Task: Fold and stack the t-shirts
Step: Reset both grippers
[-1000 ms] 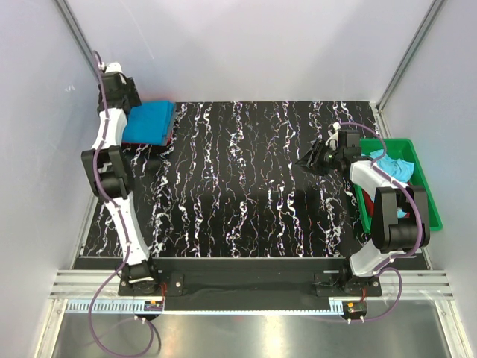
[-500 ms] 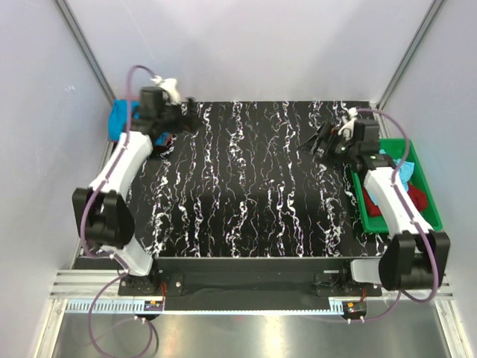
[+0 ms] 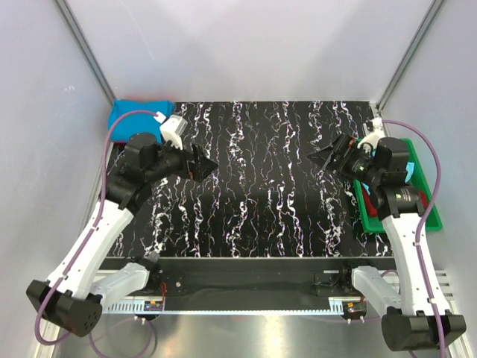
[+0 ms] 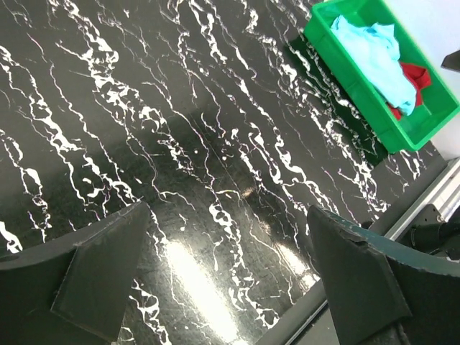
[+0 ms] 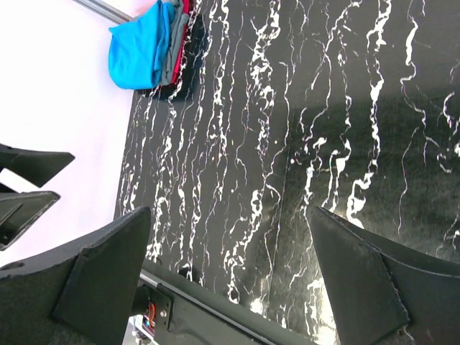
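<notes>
Two shirts (image 4: 374,54) lie heaped in the green tray (image 4: 352,79); the folded stack (image 3: 138,113) sits far from it. Left gripper (image 3: 205,162) and right gripper (image 3: 324,155) hang empty, fingers wide apart. One grab might snag both shirts together.

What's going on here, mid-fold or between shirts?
Between shirts. The left gripper and right gripper both hang open and empty above the black table. A folded stack sits at the far left corner: turquoise shirt on top, a grey layer and a red layer under it. A light aqua shirt and a red shirt lie crumpled in the green tray, not yet folded.
</notes>
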Controlling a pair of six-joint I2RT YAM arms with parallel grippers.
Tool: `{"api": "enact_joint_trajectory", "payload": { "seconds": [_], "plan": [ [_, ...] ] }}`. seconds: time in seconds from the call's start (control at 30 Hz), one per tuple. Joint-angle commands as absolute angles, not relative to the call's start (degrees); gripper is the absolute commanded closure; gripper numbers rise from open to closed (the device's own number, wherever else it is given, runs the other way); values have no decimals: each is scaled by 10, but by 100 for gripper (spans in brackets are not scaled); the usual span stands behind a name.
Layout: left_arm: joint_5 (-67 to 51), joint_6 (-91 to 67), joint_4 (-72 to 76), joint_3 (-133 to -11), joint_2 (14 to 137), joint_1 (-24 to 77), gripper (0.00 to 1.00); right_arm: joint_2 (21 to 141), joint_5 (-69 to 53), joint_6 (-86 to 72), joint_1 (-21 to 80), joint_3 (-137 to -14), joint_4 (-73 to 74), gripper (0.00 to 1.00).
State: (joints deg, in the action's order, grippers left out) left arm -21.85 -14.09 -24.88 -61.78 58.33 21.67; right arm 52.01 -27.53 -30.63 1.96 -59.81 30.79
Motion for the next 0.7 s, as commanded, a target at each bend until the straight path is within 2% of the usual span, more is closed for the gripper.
{"api": "enact_joint_trajectory", "payload": {
  "seconds": [0.0, 0.67],
  "plan": [
    [-209, -157, -214, -599, 539, 215, 1, 498, -263, -313, 19, -583, 323, 0],
    [-210, -167, -212, -565, 492, 215, 1, 491, -243, -295, 18, -584, 323, 0]
  ]
}}
